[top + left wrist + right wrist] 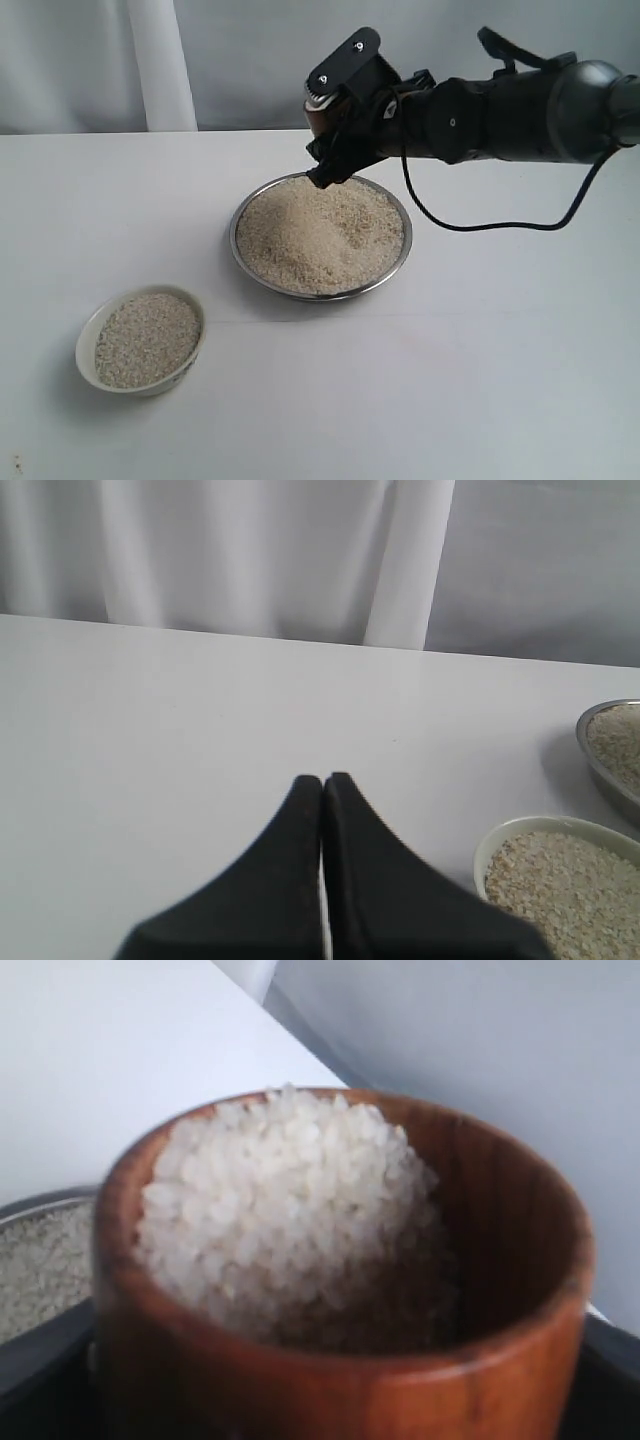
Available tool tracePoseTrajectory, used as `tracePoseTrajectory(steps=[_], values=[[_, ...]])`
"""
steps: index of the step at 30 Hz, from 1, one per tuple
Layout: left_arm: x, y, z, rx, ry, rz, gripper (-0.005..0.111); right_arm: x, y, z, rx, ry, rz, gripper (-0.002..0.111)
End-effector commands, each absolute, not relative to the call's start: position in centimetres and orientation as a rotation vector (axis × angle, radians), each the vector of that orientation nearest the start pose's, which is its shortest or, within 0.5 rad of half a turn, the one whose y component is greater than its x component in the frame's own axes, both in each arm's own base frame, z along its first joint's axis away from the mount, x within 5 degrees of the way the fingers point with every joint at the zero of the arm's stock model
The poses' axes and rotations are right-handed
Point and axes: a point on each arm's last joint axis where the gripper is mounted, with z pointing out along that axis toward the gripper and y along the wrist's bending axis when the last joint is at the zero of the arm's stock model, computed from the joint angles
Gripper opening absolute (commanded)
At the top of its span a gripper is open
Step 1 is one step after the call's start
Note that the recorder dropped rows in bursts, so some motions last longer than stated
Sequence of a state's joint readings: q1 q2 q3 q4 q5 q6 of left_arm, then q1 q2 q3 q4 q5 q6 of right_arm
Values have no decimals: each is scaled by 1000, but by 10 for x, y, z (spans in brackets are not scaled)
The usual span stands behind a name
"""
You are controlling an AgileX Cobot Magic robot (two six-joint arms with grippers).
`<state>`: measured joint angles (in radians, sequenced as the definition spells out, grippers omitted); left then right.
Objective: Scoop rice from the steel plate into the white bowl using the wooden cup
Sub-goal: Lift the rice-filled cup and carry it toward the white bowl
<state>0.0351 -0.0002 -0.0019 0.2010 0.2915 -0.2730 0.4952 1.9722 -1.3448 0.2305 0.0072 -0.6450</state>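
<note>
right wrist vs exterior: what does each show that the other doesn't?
Right wrist only: the inside of the wooden cup, piled with rice. Exterior only: the white bowl, which also holds rice, and the right gripper over the far rim of the steel plate, its body hiding most of the cup. Both: part of the steel plate and the rice heaped on it.

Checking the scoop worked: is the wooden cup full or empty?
Full: the wooden cup holds rice heaped up to its rim.
</note>
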Motion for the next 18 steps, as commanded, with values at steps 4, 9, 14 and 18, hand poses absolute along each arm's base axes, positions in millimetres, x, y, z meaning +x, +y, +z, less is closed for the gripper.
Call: tracePoseTrajectory(steps=[4, 9, 14, 18], values=[[54, 7, 188, -145, 1757, 6, 0, 384, 221, 247, -873, 1817, 89, 0], [54, 7, 188, -145, 1757, 6, 0, 369, 243, 258, -890, 1748, 130, 0], [54, 7, 188, -145, 1757, 6, 0, 359, 261, 263, -851, 1710, 188, 0], [54, 7, 188, -145, 1757, 6, 0, 351, 271, 262, -892, 1693, 196, 0]])
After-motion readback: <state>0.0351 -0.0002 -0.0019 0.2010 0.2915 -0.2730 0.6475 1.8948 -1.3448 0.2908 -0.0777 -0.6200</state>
